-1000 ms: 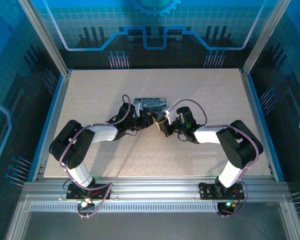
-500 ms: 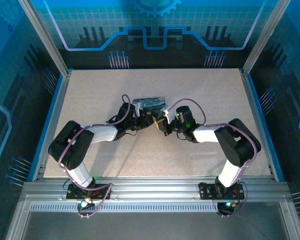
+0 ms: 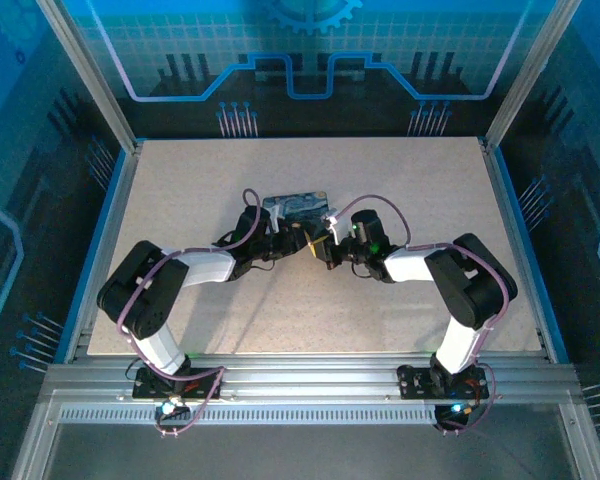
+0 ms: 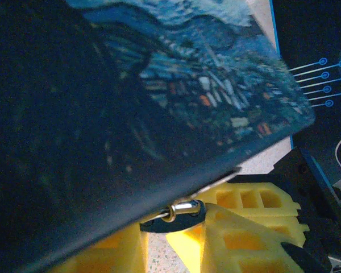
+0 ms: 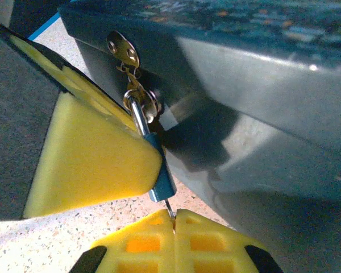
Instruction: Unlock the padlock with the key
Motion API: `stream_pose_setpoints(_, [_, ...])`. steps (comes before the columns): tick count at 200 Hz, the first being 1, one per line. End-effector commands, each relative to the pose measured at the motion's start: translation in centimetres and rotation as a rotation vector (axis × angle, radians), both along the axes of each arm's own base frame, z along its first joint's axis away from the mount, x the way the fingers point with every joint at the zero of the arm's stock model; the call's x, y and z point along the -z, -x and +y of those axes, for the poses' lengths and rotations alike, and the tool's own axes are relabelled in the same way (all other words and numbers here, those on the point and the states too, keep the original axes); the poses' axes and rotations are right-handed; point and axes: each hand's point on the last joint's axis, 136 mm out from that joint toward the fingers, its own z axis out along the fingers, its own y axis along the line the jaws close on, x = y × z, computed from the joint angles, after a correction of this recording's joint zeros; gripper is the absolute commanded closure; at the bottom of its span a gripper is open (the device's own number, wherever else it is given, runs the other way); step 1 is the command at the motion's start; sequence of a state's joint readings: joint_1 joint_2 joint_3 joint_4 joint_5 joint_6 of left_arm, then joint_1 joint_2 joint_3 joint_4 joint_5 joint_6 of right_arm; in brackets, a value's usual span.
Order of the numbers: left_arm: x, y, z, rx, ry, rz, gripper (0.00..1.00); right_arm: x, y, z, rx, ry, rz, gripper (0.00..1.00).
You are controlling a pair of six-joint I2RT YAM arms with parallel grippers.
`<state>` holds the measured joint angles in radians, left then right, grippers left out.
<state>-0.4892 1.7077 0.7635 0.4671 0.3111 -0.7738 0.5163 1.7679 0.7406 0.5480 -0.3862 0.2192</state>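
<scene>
Right wrist view is showing the right gripper (image 5: pixel 175 224) at lower centre, pinching the key (image 5: pixel 169 208). The key's blade is entering the small blue padlock (image 5: pixel 161 181), which is hanging from the hasp (image 5: pixel 124 50) of the starry-printed box (image 5: pixel 261 74). The left gripper (image 4: pixel 159 242) is flanking the padlock, but I cannot tell whether it is gripping it.

Box (image 3: pixel 298 206) on the surface (image 3: pixel 400 180), padlock (image 5: pixel 162 181) at its near side.
The padlock hangs from the box's near face. The left gripper (image 3: pixel 302 238) touches it from the left, and the key (image 5: pixel 169 207) sits below it in the right gripper's (image 5: pixel 175 220) jaws.
</scene>
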Motion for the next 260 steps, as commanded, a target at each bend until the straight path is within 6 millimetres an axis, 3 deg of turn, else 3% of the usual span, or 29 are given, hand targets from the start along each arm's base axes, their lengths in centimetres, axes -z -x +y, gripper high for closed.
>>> stream_pose_setpoints(1, [0.2,2.1,-2.4,0.112,0.059,0.009,0.69,-2.4,-0.1,1.7,-0.041,-0.092,-0.051,1.0])
stream_pose_setpoints(35, [0.7,1.9,-2.1,0.09,0.049,0.013,0.62,-0.7,0.7,0.7,-0.012,-0.042,0.034,1.0])
stream_pose_setpoints(121, [-0.6,2.5,0.3,-0.043,0.113,0.015,0.33,0.3,2.7,-0.4,0.01,-0.016,0.257,1.0])
stream_pose_setpoints(182, [0.5,3.4,2.3,-0.217,0.292,0.093,0.35,0.2,4.1,0.1,0.046,-0.112,0.426,1.0])
stream_pose_setpoints(260, [2.4,3.6,1.4,-0.265,0.385,0.145,0.44,0.6,5.2,0.9,0.111,-0.157,0.537,1.0])
